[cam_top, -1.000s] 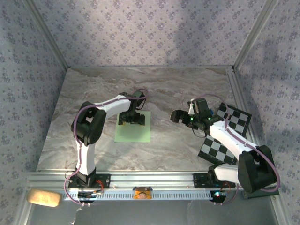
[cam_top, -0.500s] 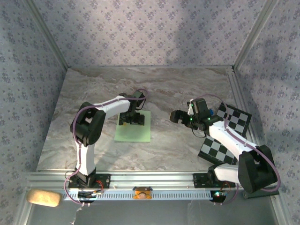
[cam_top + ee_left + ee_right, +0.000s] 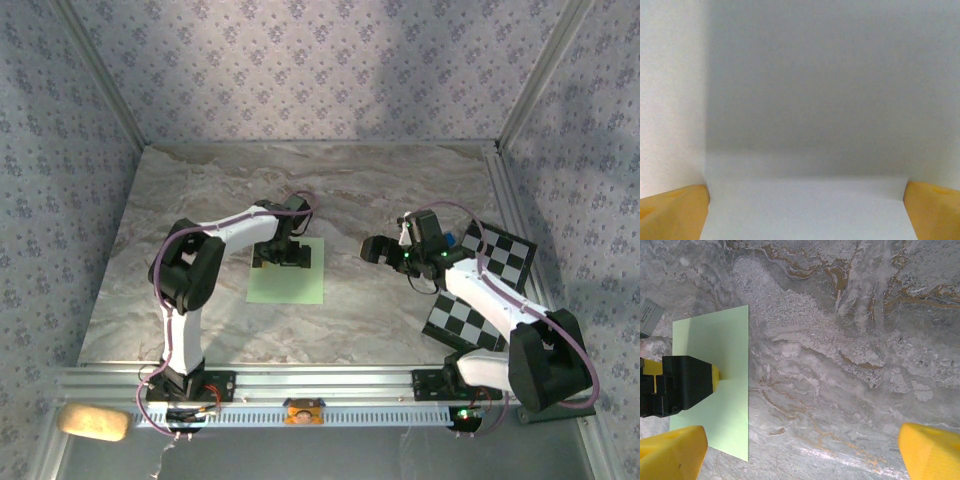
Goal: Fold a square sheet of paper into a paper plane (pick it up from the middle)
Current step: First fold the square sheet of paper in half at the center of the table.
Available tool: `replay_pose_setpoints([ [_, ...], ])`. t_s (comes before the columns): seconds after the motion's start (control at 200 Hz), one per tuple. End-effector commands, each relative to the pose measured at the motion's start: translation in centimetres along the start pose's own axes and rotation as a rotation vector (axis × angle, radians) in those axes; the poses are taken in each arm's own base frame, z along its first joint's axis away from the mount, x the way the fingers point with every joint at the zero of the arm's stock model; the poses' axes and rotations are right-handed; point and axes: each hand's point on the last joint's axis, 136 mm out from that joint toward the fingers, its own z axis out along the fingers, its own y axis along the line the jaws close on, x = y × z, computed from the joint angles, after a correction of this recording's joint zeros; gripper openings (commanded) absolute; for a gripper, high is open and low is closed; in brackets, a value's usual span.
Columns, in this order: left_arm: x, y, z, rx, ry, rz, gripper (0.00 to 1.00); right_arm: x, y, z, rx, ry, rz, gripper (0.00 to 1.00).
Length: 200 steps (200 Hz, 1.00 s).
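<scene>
Paper sheet (image 3: 287, 287) lies flat on the marble table (image 3: 350, 190), left of centre; the left gripper (image 3: 282, 259) sits low over its far half, pointing down, its 2 yellow fingers (image 3: 670, 212) spread wide with flat paper between them. Right gripper (image 3: 372, 248) hangs well apart to the sheet's right over bare marble, jaws wide open, arm bent and reaching left.

Nothing legible anywhere. Faint dark marks on a small grey part (image 3: 647, 315) just beside a corner of the sheet (image 3: 725, 365), too blurred to read. Plain black-and-white squares on the board (image 3: 497, 262), well to the right of the sheet, without letters or digits.
</scene>
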Motion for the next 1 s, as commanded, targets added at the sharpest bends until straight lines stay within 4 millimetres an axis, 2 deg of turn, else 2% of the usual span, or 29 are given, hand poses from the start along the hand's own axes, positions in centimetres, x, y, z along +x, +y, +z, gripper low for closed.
replay_pose_setpoints([
  [0.0,1.0,0.4,-0.6,-0.019,0.011,0.005,1.0,-0.6,0.6,-0.4,-0.002,-0.017,0.001,1.0],
  [0.14,1.6,0.6,0.0,-0.023,0.031,0.002,1.0,-0.4,0.6,-0.3,0.001,-0.012,-0.001,1.0],
  [0.54,3.5,1.0,3.2,-0.054,0.108,0.01,0.97,-0.5,0.6,-0.2,0.004,-0.012,0.001,1.0],
  [0.78,3.5,0.8,3.3,-0.051,0.106,0.015,0.95,-0.6,0.7,-0.2,0.006,-0.012,0.0,1.0],
  [0.995,2.9,0.4,2.5,-0.034,0.075,0.018,0.9,-0.6,0.7,-0.1,0.006,-0.011,0.002,1.0],
])
